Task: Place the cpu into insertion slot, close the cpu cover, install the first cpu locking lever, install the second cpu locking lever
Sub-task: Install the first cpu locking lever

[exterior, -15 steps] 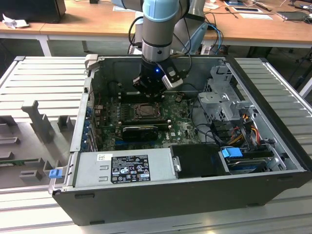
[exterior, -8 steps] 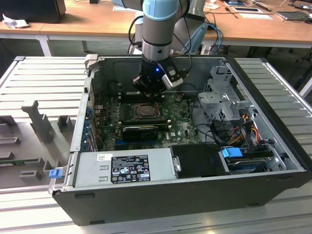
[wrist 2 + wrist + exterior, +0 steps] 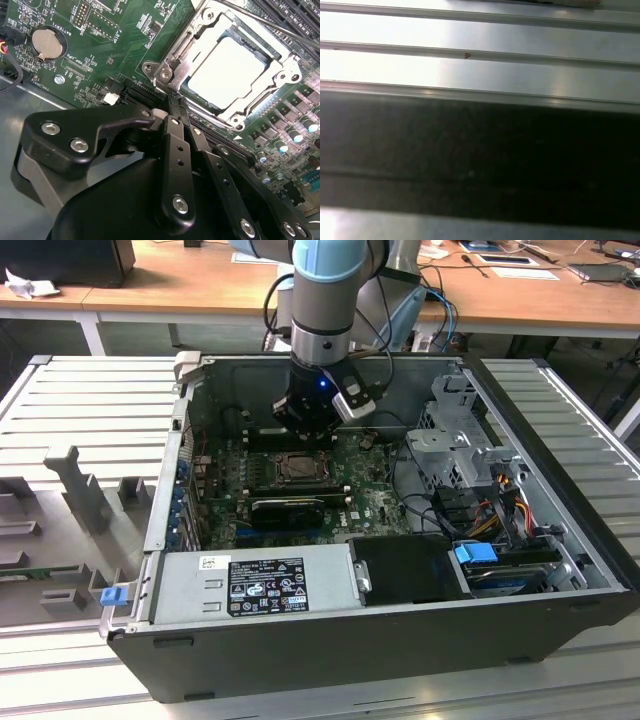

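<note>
Pincer (image 3: pixel 173 107) first: in the second wrist view its black fingers (image 3: pixel 176 150) run side by side with almost no gap, drawn narrow, and nothing shows between them. Their tips come down at the near corner of the cpu cover (image 3: pixel 200 35), though I cannot tell whether they touch it. That silvery frame lies flat over the insertion slot (image 3: pixel 244 44), with the cpu (image 3: pixel 225 70) seated inside and its pale metal top showing bright through the square cut-out. A thin lever rod (image 3: pixel 280 27) crosses the far side of the frame. On the green motherboard (image 3: pixel 125 45) beside the socket sits a round coin battery (image 3: pixel 46 42).

In the exterior view the gripper (image 3: pixel 312 427) hangs just over the socket (image 3: pixel 298 468) within the open computer case (image 3: pixel 330 650). The grey power supply (image 3: pixel 260 582) lies along the near wall, and a wooden desk (image 3: pixel 180 280) stands behind.
</note>
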`<state>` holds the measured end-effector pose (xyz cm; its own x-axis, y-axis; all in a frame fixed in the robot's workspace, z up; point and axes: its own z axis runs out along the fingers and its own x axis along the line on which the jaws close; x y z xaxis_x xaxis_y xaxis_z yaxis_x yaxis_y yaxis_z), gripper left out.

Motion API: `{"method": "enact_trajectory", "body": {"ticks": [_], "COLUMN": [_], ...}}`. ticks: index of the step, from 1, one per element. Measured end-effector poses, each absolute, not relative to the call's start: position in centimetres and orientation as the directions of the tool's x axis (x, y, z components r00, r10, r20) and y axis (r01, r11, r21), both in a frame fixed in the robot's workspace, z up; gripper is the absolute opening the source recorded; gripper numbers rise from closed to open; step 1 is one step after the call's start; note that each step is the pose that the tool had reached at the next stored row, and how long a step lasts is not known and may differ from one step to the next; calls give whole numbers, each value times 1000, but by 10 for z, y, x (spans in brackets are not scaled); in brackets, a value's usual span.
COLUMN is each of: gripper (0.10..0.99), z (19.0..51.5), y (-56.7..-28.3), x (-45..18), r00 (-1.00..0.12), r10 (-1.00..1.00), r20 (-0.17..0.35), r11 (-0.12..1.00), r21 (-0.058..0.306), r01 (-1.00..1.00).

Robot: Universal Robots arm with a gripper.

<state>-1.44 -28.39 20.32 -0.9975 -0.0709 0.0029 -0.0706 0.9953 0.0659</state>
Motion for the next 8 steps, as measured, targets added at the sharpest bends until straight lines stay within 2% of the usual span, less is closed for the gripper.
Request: {"method": "enact_trajectory", "body": {"ticks": [8], "gripper": [106], "z": [201], "y": [-284], "x": [-14], "r00": [-997], "r10": [-71], "r20": [3], "r11": [995], "r21": [67], "r01": [-71]}}
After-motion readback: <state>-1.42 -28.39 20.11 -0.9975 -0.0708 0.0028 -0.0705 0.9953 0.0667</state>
